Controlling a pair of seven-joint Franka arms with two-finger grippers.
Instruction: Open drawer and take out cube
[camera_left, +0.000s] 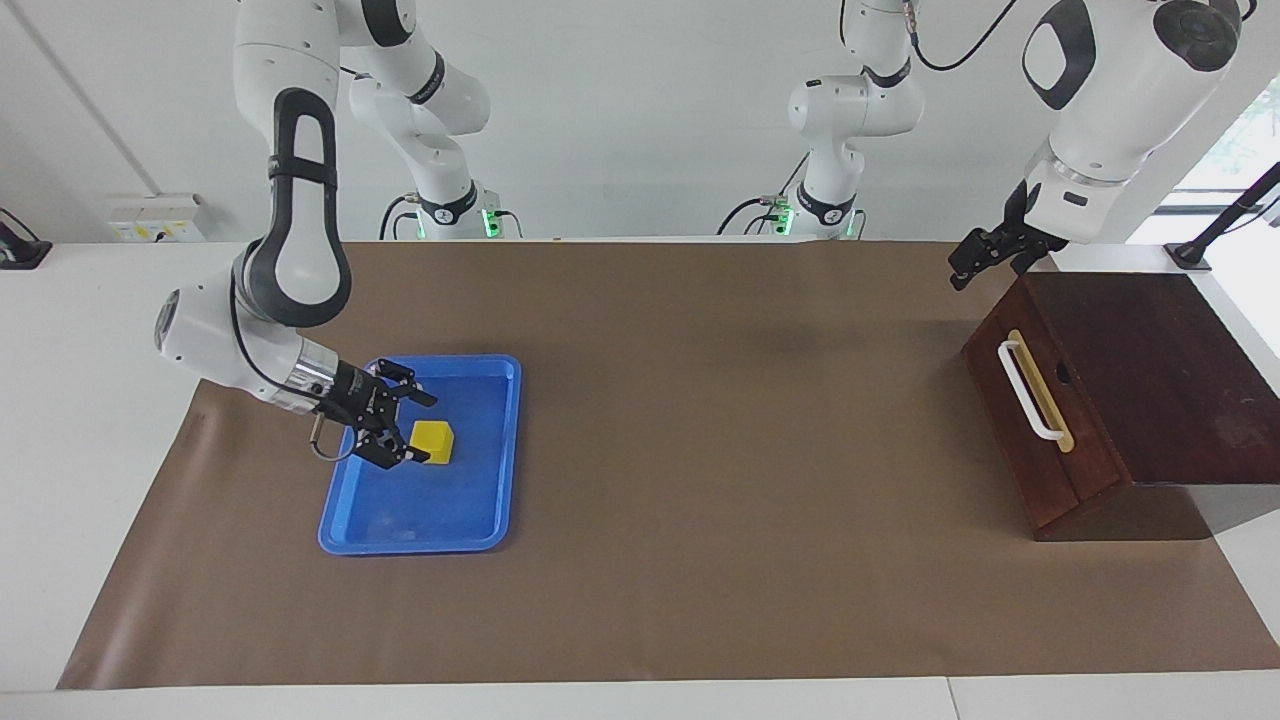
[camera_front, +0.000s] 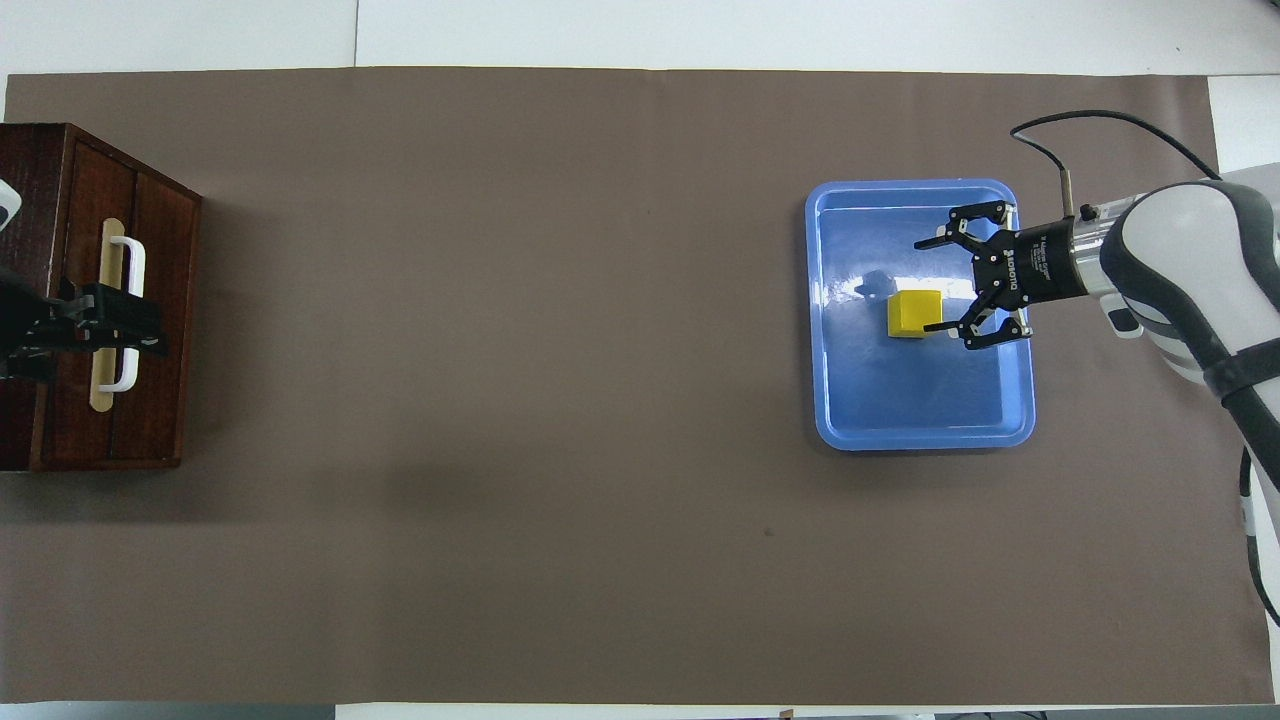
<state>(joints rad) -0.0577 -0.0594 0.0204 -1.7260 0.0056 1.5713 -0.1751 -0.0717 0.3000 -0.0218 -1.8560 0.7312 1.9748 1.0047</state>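
Here, cube flat in blue tray, right claw wide beside it, left claw open.

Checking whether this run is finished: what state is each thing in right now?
drawer: shut.
cube: resting in the blue tray, not gripped.
right gripper: open, low over the tray beside the cube.
left gripper: open, raised over the cabinet's edge, holding nothing.
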